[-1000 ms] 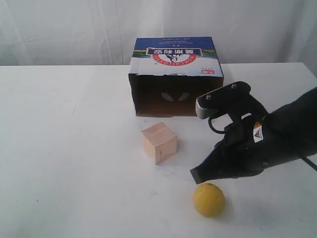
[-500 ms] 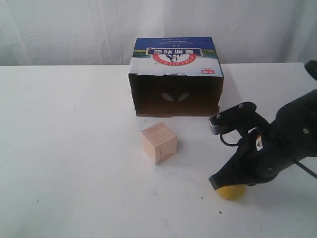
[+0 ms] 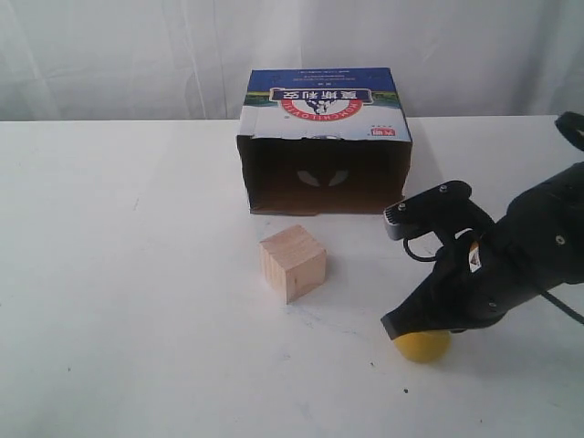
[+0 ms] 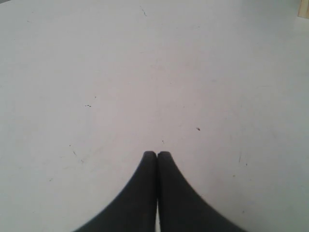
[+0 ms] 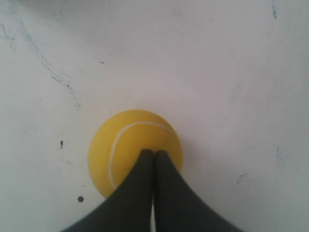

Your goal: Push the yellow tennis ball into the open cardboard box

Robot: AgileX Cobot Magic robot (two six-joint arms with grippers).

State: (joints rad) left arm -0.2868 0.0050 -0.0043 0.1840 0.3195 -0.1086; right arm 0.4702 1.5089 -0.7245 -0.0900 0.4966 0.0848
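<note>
The yellow tennis ball (image 3: 422, 346) lies on the white table near the front right, mostly hidden under my right gripper (image 3: 394, 326). In the right wrist view the ball (image 5: 125, 145) shows its white seam, and the right gripper (image 5: 154, 152) is shut with its tips resting over the ball's top. The open cardboard box (image 3: 324, 146) lies on its side at the back centre, its dark opening facing the front. My left gripper (image 4: 157, 154) is shut over bare table and does not show in the exterior view.
A pale wooden cube (image 3: 292, 263) stands between the box opening and the ball, left of my right arm. White table (image 3: 137, 301) spreads to the left. A white curtain hangs behind the box.
My right gripper swung right and down onto the ball, which rolled right from about the front middle; in the last half second both shifted slightly back toward the left.
</note>
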